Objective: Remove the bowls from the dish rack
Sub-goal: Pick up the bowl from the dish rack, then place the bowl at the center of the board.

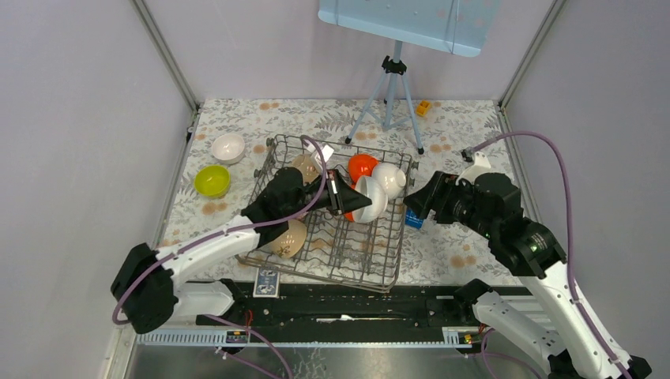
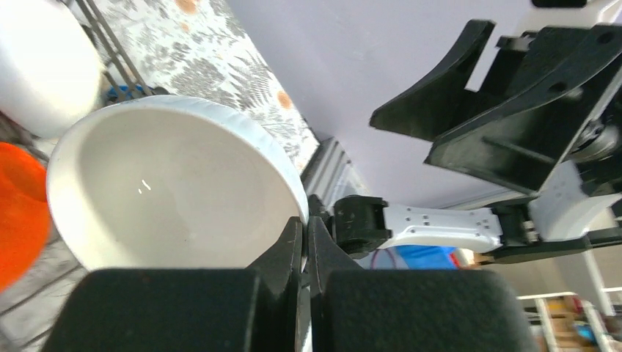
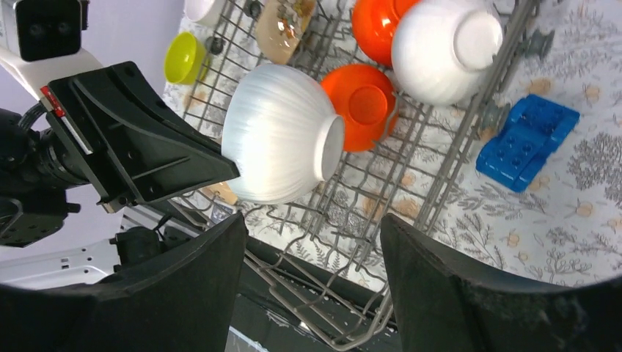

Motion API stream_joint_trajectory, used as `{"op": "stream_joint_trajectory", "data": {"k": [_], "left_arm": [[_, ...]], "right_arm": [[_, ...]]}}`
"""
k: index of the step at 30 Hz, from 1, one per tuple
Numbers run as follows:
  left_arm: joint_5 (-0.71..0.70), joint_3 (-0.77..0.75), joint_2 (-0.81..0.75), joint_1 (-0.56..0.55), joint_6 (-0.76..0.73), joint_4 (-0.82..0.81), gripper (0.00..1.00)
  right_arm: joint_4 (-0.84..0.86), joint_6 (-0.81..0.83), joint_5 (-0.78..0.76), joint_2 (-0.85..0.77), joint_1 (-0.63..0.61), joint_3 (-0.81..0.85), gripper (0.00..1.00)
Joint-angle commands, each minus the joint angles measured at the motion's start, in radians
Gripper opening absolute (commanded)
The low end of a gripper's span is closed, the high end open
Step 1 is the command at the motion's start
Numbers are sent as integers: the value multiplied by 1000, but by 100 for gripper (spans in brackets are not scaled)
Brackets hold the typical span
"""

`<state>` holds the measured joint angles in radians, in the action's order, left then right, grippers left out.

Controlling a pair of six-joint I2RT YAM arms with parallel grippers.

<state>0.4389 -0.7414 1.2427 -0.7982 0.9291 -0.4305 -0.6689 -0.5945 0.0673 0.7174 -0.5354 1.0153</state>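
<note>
Black rail fronts floral tablecloth bearing dish rack (lilac walls).

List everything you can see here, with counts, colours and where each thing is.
dish rack: one, grey wire, table centre
white bowls: two, one in the rack's far right, one held over the rack
orange bowls: two, orange-red, in the rack beside them
beige bowls: two, translucent, rack's left side
pale bowl: one, whitish, table left of rack
lime bowl: one, lime-yellow, table left of rack
blue block: one, blue, table right of rack
tripod: one, grey, far side
left fingers: black, shut on a white bowl's rim
right fingers: black, open, right of rack
</note>
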Motion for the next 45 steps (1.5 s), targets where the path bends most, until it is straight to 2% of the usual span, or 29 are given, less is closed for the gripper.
{"op": "stream_joint_trajectory", "data": {"k": [1, 5, 9, 17, 24, 29, 35, 45], "left_arm": [[-75, -148, -111, 3, -274, 285, 0], [-173, -261, -149, -32, -484, 531, 0], [-354, -368, -159, -155, -692, 710, 0], [-570, -457, -176, -348, -987, 938, 0], [-721, -425, -208, -518, -1186, 1076, 0], [-725, -379, -248, -594, -1311, 1099, 0], [-685, -361, -256, -637, -1424, 1150, 0], [-615, -362, -212, -694, -1489, 1266, 0]], "right_arm": [[-21, 53, -12, 38, 5, 74, 74], [-2, 62, 16, 72, 5, 89, 74], [20, 63, 42, 108, 5, 109, 74], [-17, 91, 86, 212, 6, 229, 74], [-168, 200, 125, 335, 6, 399, 75], [-246, 257, 156, 428, -18, 521, 72], [-322, 307, 9, 558, -211, 654, 71], [-365, 374, -41, 666, -354, 709, 67]]}}
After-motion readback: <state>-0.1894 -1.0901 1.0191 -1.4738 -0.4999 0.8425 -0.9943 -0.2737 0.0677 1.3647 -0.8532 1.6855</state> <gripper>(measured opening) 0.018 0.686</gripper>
